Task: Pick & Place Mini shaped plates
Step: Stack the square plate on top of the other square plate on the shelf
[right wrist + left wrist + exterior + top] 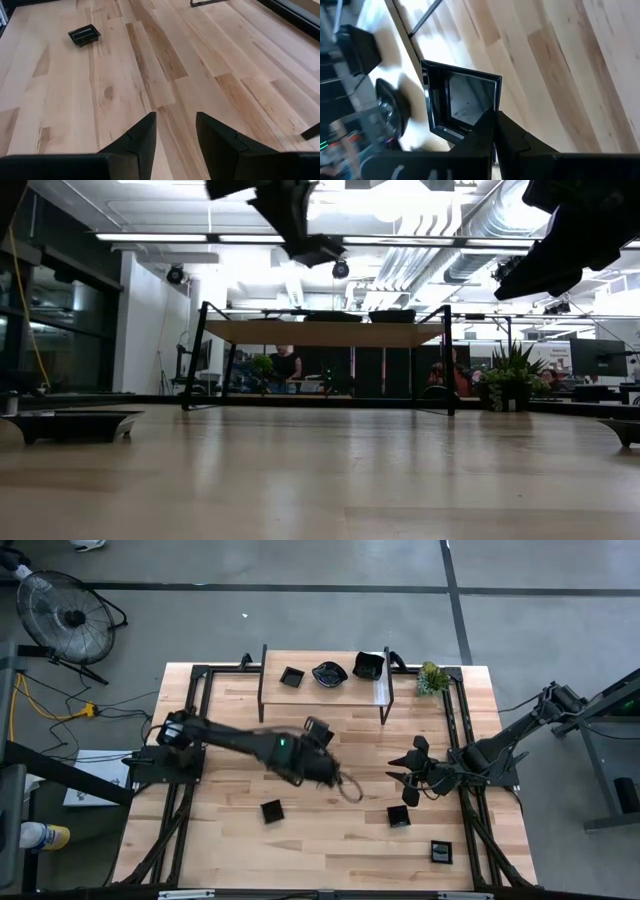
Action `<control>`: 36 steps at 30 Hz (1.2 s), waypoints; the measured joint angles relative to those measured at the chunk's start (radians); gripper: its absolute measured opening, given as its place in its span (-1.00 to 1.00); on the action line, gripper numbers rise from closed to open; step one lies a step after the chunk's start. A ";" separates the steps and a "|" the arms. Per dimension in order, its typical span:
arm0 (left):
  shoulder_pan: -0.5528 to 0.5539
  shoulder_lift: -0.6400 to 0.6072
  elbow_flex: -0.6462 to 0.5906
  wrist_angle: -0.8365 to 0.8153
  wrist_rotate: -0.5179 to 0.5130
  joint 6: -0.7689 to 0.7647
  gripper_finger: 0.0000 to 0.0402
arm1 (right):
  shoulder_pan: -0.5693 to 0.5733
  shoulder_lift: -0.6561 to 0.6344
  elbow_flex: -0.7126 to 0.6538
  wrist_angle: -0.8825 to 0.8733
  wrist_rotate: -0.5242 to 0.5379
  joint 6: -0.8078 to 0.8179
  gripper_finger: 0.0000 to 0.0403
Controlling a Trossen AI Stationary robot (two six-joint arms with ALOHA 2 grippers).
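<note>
Left wrist view: a square plate (462, 102) is clamped by its rim in the left gripper (492, 132), held clear of the table (330, 850), presumably for carrying to the shelf (320, 687); the right gripper (175, 132) is parked, fingers apart.

Surface (125, 75) is pale smooth wood w/ soft sheen, square plate (462, 102) glossy black, left pincer (494, 135) matt dark plastic.
</note>
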 joint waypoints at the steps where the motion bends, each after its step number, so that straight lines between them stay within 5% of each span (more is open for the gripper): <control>1: 0.023 -0.008 0.000 0.021 0.032 0.028 -1.00 | 0.000 0.000 0.000 0.000 0.000 -0.001 -0.34; 12: 0.275 -0.027 0.000 0.002 0.153 0.116 -1.00 | 0.000 0.000 0.000 -0.003 0.000 -0.001 -0.34; 26: 0.487 -0.078 -0.005 -0.030 0.159 0.206 -1.00 | 0.000 0.000 0.000 -0.011 0.000 -0.007 -0.34; 36: 0.592 -0.216 -0.156 0.109 0.255 0.408 -1.00 | 0.000 0.000 0.000 -0.011 0.001 -0.009 -0.34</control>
